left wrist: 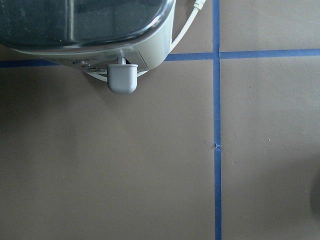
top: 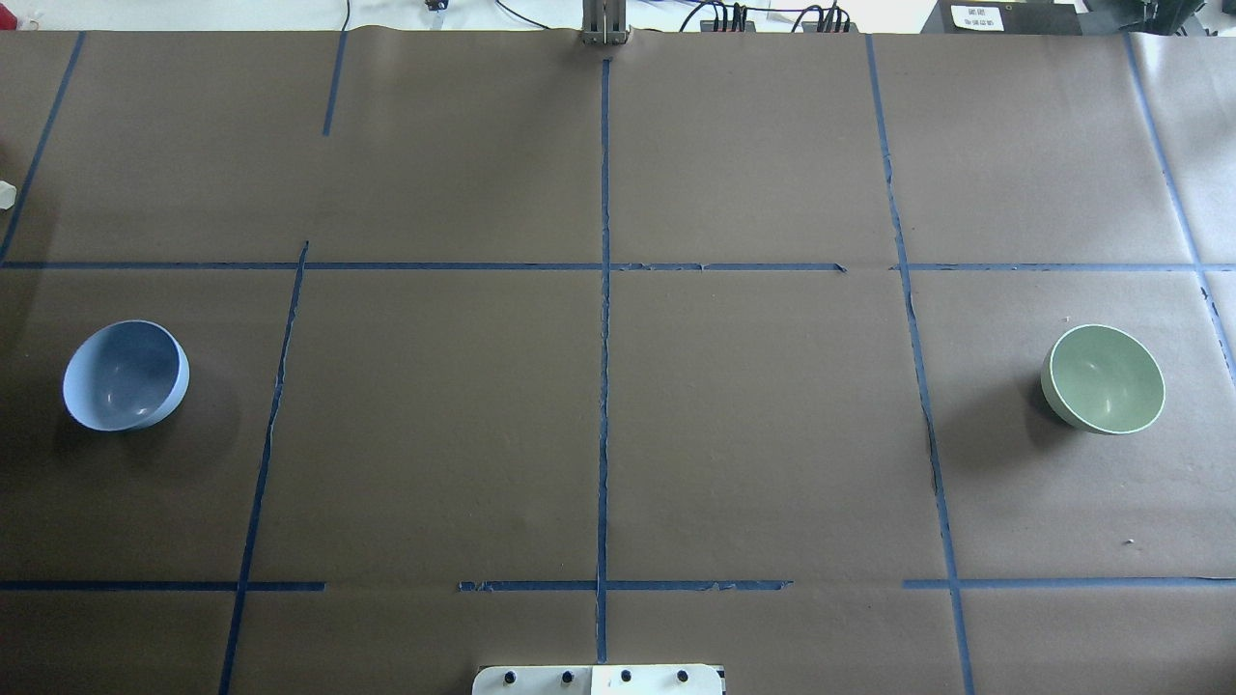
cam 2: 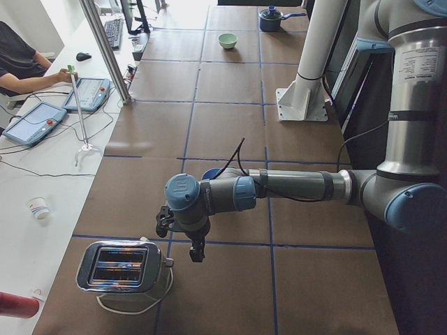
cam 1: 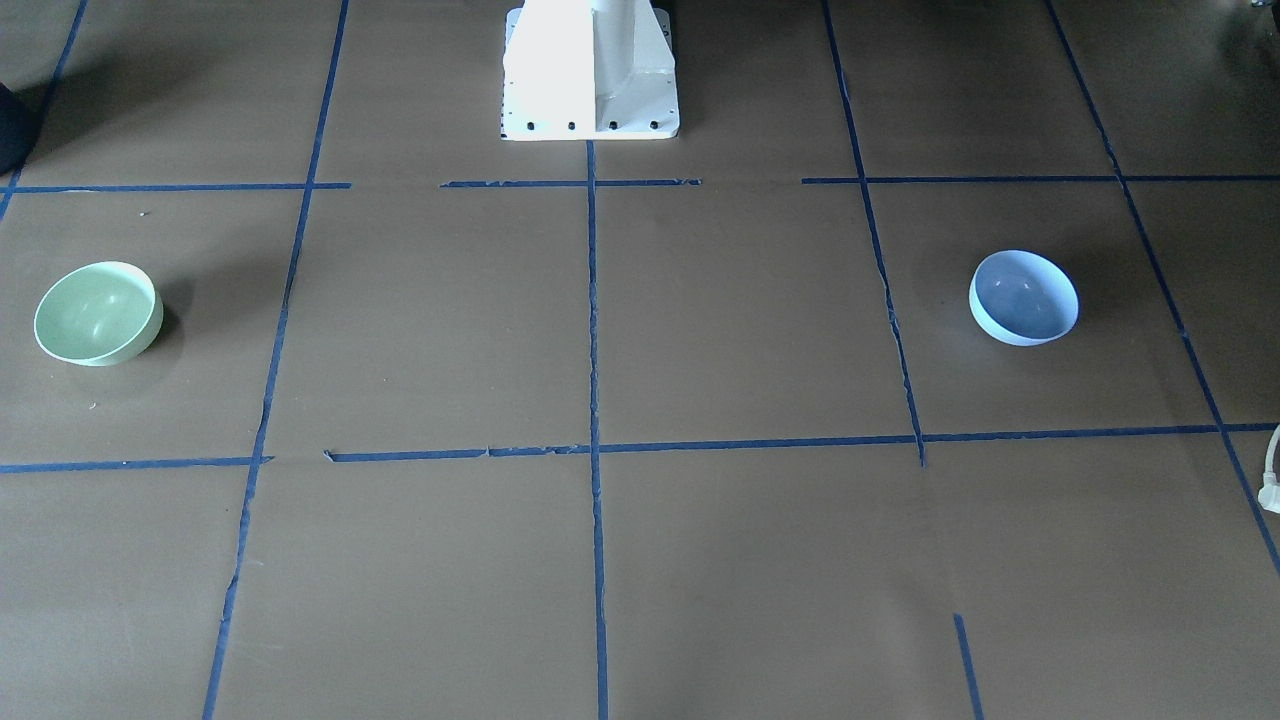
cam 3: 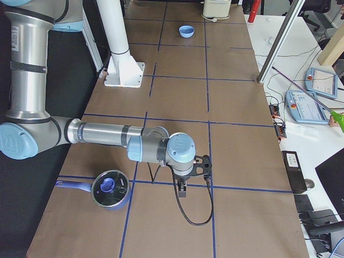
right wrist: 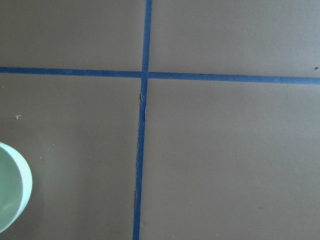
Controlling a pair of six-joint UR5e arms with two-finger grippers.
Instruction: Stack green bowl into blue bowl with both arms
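Note:
The green bowl [top: 1104,378] stands upright on the table's right side in the overhead view, and at the left in the front-facing view [cam 1: 98,313]. Its rim shows at the lower left edge of the right wrist view [right wrist: 10,192]. The blue bowl [top: 126,375] stands upright far off on the table's left side, at the right in the front-facing view [cam 1: 1024,297]. Both are empty. The left gripper [cam 2: 198,250] hangs over the table near a toaster. The right gripper [cam 3: 181,191] hangs over a tape crossing. Both show only in side views, and both are open.
A chrome toaster [cam 2: 122,269] with a white cord stands at the table's left end, and shows close in the left wrist view [left wrist: 90,30]. A blue lidded pot [cam 3: 110,188] sits at the right end. The white pedestal base [cam 1: 590,70] stands mid-table. Blue tape lines grid the brown surface.

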